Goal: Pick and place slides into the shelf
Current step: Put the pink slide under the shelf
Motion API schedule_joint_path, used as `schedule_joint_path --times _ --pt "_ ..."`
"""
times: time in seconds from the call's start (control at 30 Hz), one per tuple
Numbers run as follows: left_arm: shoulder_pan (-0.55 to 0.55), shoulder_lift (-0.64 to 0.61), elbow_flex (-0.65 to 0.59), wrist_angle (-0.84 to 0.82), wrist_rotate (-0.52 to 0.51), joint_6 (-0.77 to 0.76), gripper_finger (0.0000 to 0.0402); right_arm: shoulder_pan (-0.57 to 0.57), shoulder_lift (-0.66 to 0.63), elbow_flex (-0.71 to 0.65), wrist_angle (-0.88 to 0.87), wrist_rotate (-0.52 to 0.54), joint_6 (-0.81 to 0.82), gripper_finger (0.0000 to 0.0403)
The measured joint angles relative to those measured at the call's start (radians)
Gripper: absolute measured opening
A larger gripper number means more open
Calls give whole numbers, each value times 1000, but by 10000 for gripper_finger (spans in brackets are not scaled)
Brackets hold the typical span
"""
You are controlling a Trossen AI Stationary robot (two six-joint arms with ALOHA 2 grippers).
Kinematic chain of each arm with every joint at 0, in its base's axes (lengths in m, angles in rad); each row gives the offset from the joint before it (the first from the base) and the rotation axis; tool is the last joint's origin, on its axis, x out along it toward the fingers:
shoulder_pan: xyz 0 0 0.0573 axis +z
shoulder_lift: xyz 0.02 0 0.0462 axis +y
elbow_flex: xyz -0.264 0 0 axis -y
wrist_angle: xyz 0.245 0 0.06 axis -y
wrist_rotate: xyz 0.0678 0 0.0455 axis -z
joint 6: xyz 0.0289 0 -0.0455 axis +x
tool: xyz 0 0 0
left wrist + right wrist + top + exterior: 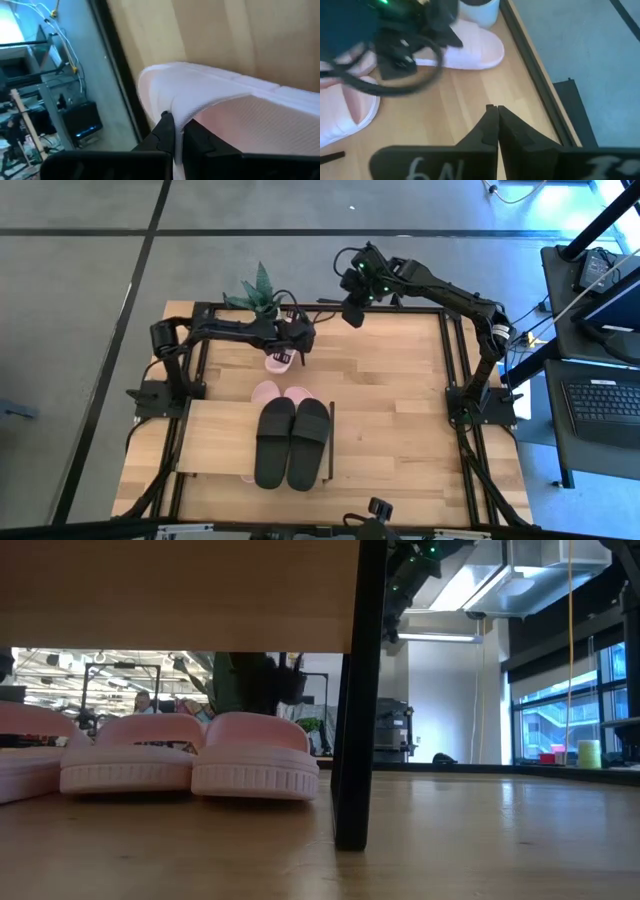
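A pale pink slide [278,359] lay near the far edge of the plank tabletop [400,410], just in front of a potted plant [258,292], and the left gripper [290,340] was pinching the edge of its wide strap [210,95]; the left wrist view showed the two dark fingers [165,131] pressed against the strap's rim. The left arm reached across from its post at the table's left side.

The shelf [225,438] stood at the near left of the table, its light-wood top board carrying the matte black pair [292,440] at its right end, beside the thin black end frame [331,442]. The toes of a pink pair [280,392] poked out from under the far edge of the board; in the low view that pair [190,755] sat side by side on the tabletop beneath the board, with part of another pink slide [28,762] at their left.

The right gripper [353,311] hung above the far edge of the table, well apart from the shelf, its fingers [492,127] pressed together on nothing.
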Motion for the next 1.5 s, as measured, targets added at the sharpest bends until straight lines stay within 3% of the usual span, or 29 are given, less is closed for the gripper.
schedule_joint_path --times 0.23,0.4,0.57,0.8,0.93,1.03,1.27,1.5 --pt "-43 -140 140 -246 5 -189 3 0 0 0 -52 0 2 6" --pt "-78 -244 280 -402 93 -351 2 0 0 0 -84 0 0 6" --pt "-129 -348 389 -518 227 -506 2 0 0 0 -125 -1 0 6" --pt "-246 -468 501 -700 520 -789 2 6 0 0 -181 -1 -2 6" --pt "-354 -520 525 -709 690 -964 2 14 0 0 -198 -1 3 6" --pt "-458 -546 527 -708 760 -1104 2 20 0 0 -224 -1 30 6" --pt "-735 -557 528 -701 795 -1484 2 30 0 0 -285 -2 83 6" --pt "-1018 -473 528 -699 766 -1850 2 29 0 0 -289 -1 192 6"
